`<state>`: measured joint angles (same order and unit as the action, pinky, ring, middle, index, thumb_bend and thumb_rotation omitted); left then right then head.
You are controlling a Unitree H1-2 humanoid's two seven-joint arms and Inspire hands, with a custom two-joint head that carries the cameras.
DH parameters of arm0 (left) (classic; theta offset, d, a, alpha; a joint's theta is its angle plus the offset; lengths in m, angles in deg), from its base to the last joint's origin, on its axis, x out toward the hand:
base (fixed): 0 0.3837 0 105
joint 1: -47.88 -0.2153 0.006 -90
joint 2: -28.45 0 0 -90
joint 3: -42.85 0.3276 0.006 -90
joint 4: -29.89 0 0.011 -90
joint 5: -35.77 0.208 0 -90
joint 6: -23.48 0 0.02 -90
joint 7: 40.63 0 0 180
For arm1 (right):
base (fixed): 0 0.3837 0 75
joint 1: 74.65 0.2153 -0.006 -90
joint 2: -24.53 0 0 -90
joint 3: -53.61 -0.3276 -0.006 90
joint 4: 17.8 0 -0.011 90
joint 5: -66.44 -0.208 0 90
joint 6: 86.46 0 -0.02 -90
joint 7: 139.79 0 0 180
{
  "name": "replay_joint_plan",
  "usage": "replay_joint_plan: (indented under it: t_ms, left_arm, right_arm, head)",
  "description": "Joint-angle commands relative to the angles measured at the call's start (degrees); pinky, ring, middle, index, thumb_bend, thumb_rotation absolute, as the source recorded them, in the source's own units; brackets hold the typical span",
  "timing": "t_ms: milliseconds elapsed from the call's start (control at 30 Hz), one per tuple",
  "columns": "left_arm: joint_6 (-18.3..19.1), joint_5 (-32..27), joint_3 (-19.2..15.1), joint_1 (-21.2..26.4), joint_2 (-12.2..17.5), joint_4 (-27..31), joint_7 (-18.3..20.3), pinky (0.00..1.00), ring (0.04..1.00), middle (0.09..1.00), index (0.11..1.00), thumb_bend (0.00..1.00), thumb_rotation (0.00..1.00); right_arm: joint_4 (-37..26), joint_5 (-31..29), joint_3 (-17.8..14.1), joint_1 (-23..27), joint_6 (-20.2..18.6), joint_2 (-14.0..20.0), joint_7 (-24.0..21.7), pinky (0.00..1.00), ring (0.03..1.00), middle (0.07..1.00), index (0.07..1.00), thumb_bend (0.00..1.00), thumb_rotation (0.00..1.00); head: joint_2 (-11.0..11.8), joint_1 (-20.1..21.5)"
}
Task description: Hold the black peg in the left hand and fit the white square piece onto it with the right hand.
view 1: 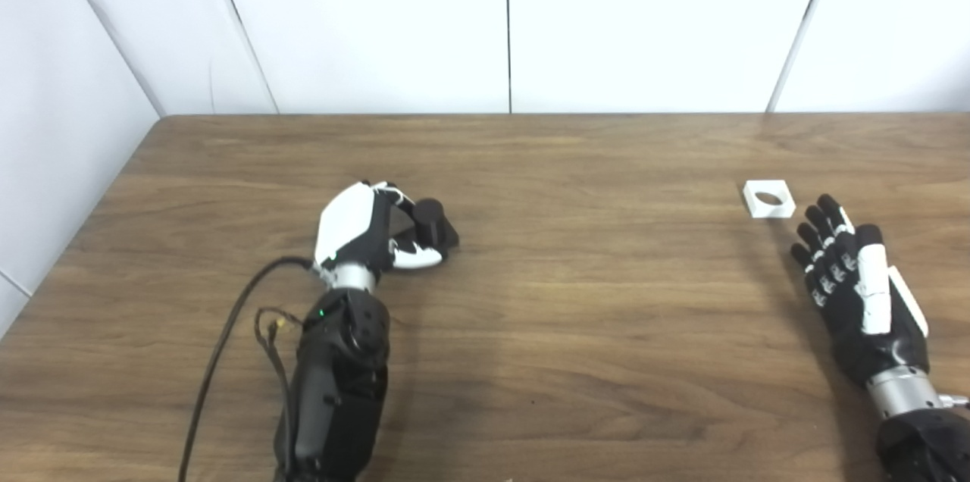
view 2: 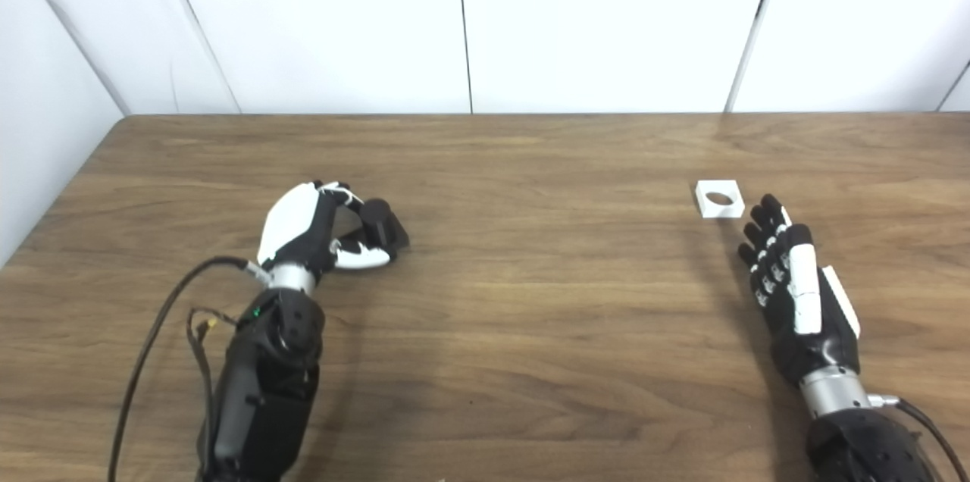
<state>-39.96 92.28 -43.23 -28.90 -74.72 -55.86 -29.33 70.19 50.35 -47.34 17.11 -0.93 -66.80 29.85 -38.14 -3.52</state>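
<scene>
peg (view 1: 433, 220) far left of square piece (view 1: 769, 198) on table (view 1: 576, 315).

Left black-and-white robot hand (view 1: 364, 228): fingers curled, closed around something dark; right black-and-white robot hand (view 1: 852, 277): flat, fingers extended, holding nothing

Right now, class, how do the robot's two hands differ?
The left hand has its fingers curled around the black peg; the right hand is open, holding nothing. The left touches its piece; the right sits just short of the white square piece. Both are low over the table.
</scene>
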Motion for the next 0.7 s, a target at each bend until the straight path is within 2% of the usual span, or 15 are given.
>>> replay_joint_plan:
  t_ms: [0,300,667]
  left_arm:
    - [0.3,1.6,1.6,-0.1,0.3,1.9,0.9,0.95,1.0,0.913,0.491,0.52,0.07]
    - [-0.4,2.4,8.1,-4.5,0.4,4.1,-1.6,0.98,1.0,0.896,0.491,0.52,0.07]
    - [-0.7,1.4,13.1,-7.9,0.0,5.6,-3.6,0.97,1.0,0.9,0.49,0.52,0.07]
  right_arm:
    - [0.8,-0.3,0.5,-0.5,0.0,-0.7,-0.2,1.0,1.0,1.0,1.0,0.6,1.0]
    - [0.4,-0.2,0.8,-0.5,-0.6,-1.5,0.6,1.0,1.0,1.0,1.0,0.6,1.0]
    - [0.0,0.1,1.1,-0.9,-0.7,-1.7,0.9,1.0,1.0,1.0,1.0,0.59,1.0]
  head:
    - [0.0,0.0]
    - [0.0,0.3]
    - [-0.3,1.6]
